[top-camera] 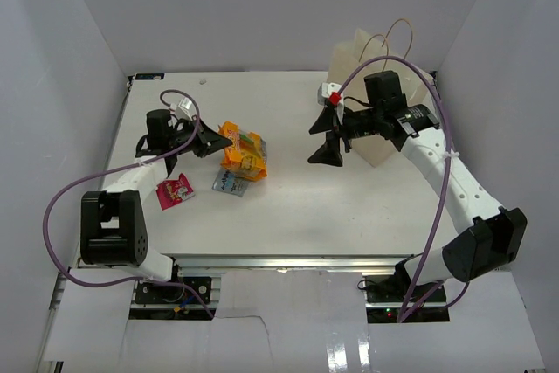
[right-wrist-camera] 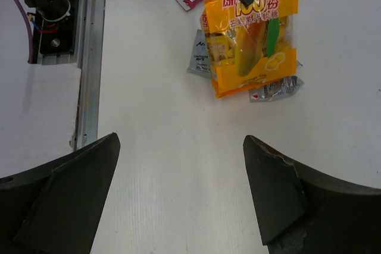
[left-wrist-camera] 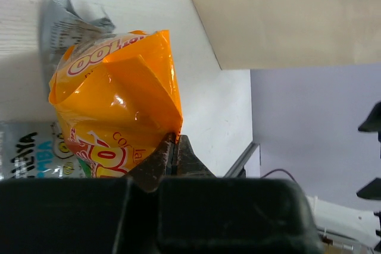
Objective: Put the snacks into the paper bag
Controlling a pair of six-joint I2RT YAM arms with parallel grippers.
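Packets cluster at 9 o'clock of table [top-camera: 288,207] centre. Red packet [top-camera: 175,190] lies nearest, at 8 o'clock of orange packet [top-camera: 243,153], apart from it. Silver-blue packet [top-camera: 229,183] sits at 7 o'clock, partly under the orange one. Second silver packet [right-wrist-camera: 274,87] pokes out from under its other side. Left gripper [top-camera: 224,138] comes in from 10 o'clock, jaws clamped together on the orange packet's edge; left wrist view shows foil pinched between the fingertips [left-wrist-camera: 178,153]. Right gripper [top-camera: 316,146] hangs at 3 o'clock of the packets, well apart, jaws spread wide, holding nothing. Bag [top-camera: 354,58] stands at 1 o'clock, far right corner, behind the right arm, handles up.
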